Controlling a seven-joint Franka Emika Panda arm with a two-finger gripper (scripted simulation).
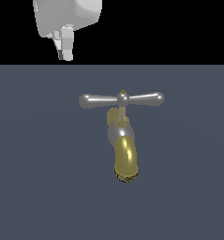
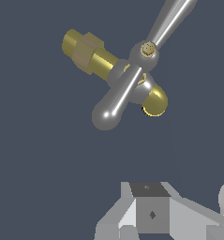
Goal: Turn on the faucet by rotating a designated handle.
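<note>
A: Progress — none that we can see. The tool (image 1: 65,47) hangs well apart from the faucet (image 1: 123,145), touching nothing.

B: Agreed; whether its fingers are parted we can't tell. The handle (image 1: 121,100) sits level atop the faucet, mid-desk (image 1: 33,187) — reaching and rotating it remain.

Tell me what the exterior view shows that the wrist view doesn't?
Only the exterior view shows both rounded ends of the handle and the spout's open mouth, with the gripper hanging apart above, toward the exterior view's left. Only the wrist view clearly shows the brass hex fitting at the back of the faucet, and one handle end runs out of frame. Both show the handle, its gold cap, the spout and part of the gripper.
</note>
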